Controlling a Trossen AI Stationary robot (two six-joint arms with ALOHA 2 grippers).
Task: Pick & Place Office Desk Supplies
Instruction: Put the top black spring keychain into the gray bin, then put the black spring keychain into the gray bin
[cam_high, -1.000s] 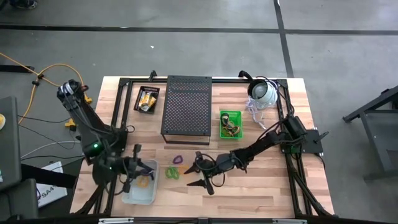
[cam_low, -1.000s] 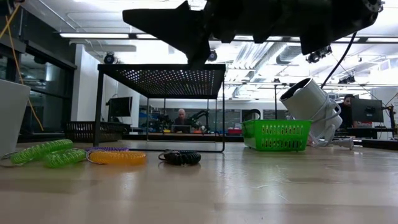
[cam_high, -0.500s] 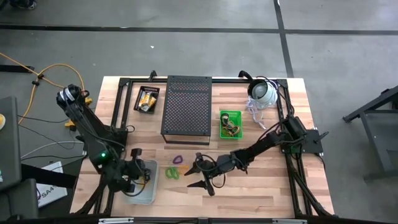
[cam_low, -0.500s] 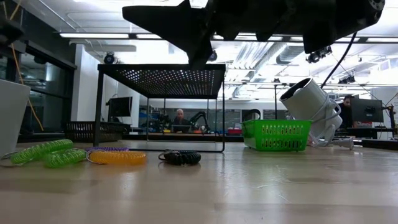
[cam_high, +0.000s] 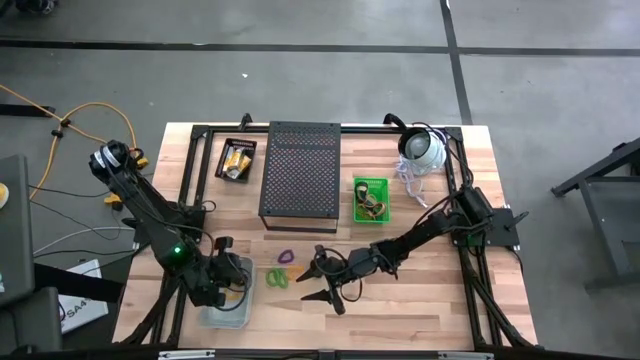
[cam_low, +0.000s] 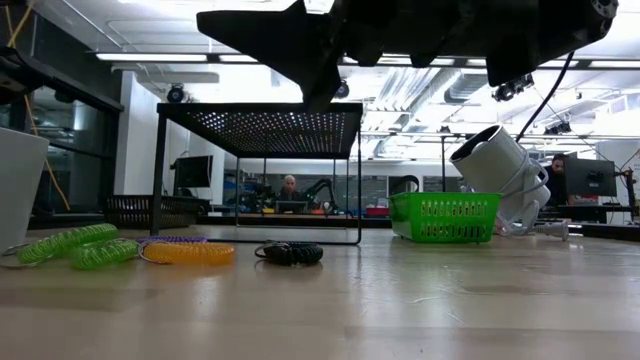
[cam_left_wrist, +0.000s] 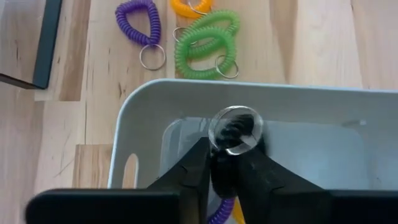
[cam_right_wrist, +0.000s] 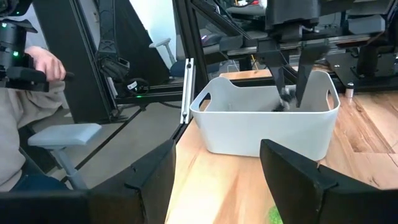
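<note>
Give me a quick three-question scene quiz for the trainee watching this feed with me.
1. True or false: the right gripper hangs open above the table.
2. Which colour of coil shows twice on the bare wood? A orange, B green, C black.
3. Fill in: the left gripper is down inside the white ____.

Key
1. True.
2. B, the green coils.
3. bin.
</note>
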